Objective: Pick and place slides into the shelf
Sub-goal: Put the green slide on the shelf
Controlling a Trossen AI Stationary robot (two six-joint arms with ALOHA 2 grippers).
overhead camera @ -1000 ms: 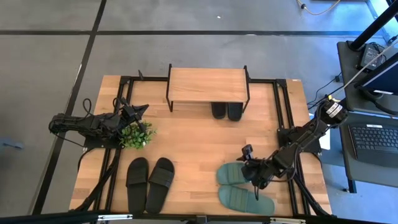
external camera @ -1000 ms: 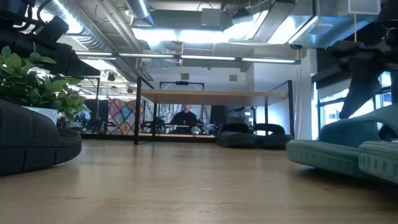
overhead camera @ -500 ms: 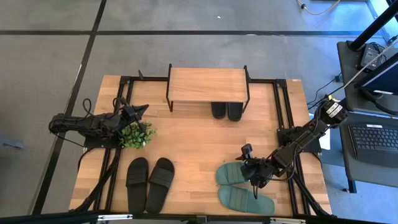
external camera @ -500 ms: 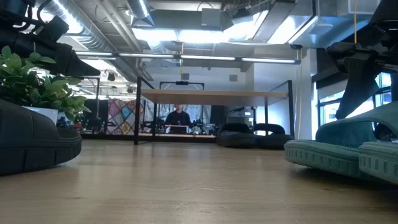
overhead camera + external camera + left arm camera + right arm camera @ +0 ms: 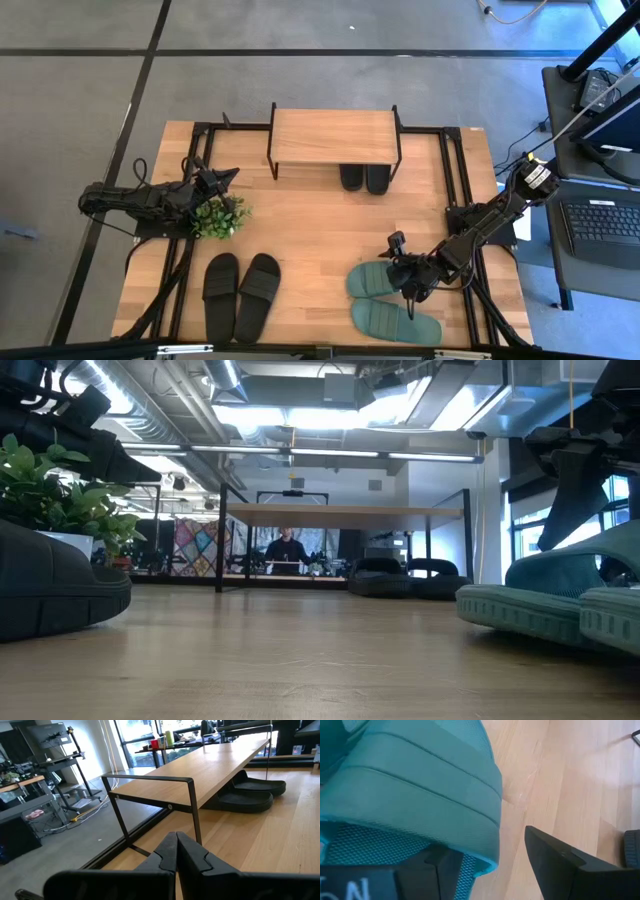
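A wooden counter [image 5: 310, 235] fills the overhead view, with a dark robot arm at each side. At its far edge stands the shelf [image 5: 334, 136], a low rack with a light plank top on thin black legs; one black pair of slides [image 5: 364, 178] already sits tucked beneath it. Near the front edge, left of centre, a second black pair [image 5: 241, 291] lies flat and side by side. To the right lies the sage-green pair [image 5: 385, 298], the two slides close together, the farther one at a slant. A small green plant [image 5: 219, 216] sits on the left of the counter. The right arm reaches low across the counter from the right, and the right hand [image 5: 409, 283] is down on the farther green slide with its fingers spread: the wrist camera shows one finger slipped under the wide ribbed strap [image 5: 420, 785] and the other finger [image 5: 570, 865] outside it above bare wood, so the strap sits between them, not yet squeezed. The slide looks light, soft and rubbery, likely to flex and droop if taken by toe or heel; the strap seems the firmest place to pinch. The left hand [image 5: 215, 181] waits clenched and empty just behind the plant, pointing toward the shelf.
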